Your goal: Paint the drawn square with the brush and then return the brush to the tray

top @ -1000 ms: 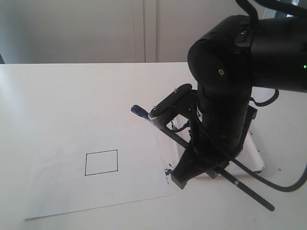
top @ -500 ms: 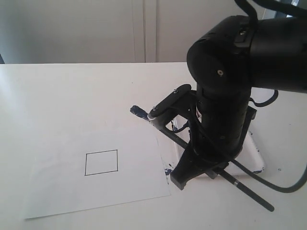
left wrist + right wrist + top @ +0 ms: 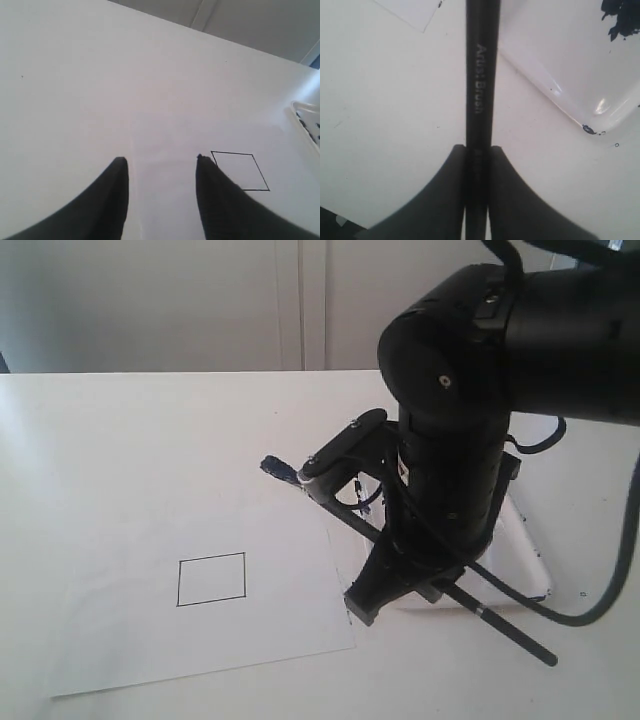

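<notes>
R gripper clamped on brush, tip loaded. L gripper apart, empty. Painting not begun: drawn square blank; tray return pending.

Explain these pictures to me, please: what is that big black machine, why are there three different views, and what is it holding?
It is a robot with two arms, each ending in a two-fingered pincer. One picture comes from a camera standing apart. The other two come from small cameras on the wrists, looking past each pincer. On the white table lies a paper sheet with the drawn square, not yet painted. Beside the sheet is the tray with a dark paint blob. The right pincer is shut on the brush, gripping its black handle. The left pincer is open and holds nothing.
</notes>
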Robot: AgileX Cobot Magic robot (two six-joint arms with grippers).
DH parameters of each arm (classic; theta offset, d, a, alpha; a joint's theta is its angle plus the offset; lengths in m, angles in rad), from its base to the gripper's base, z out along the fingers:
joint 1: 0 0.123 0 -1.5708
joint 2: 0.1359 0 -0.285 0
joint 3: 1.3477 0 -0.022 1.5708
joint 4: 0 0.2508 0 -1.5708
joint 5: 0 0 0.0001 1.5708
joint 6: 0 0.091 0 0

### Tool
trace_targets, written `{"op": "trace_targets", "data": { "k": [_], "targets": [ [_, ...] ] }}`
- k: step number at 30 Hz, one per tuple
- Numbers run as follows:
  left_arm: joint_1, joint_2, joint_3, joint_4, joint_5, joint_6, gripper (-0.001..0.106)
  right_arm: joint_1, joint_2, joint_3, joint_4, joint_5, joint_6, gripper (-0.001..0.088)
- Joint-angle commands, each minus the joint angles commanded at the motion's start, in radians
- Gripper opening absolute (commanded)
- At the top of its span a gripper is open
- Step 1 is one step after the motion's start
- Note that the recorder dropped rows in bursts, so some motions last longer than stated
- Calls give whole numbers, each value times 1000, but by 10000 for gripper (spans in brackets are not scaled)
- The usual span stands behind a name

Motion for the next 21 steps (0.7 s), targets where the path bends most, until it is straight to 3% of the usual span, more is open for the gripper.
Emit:
{"op": "trace_targets", "data": {
  "k": [4, 7, 9, 14, 21],
  "targets": [
    [-84, 220, -116, -21, 27, -4, 478, 0, 30, -29, 13, 0, -13, 0],
    [-177, 502, -226, -60, 29, -6, 478, 10, 39, -45, 17, 0, -23, 0],
    [-198, 646, -278, -60, 29, 7, 478, 29, 37, -48, 18, 0, -37, 0],
    [-198, 907, -376, -62, 127, 7, 478, 41, 39, -48, 15, 0, -37, 0],
    [-198, 1065, -457, -62, 212, 33, 478, 41, 125, -40, 31, 0, -37, 0]
  ]
}}
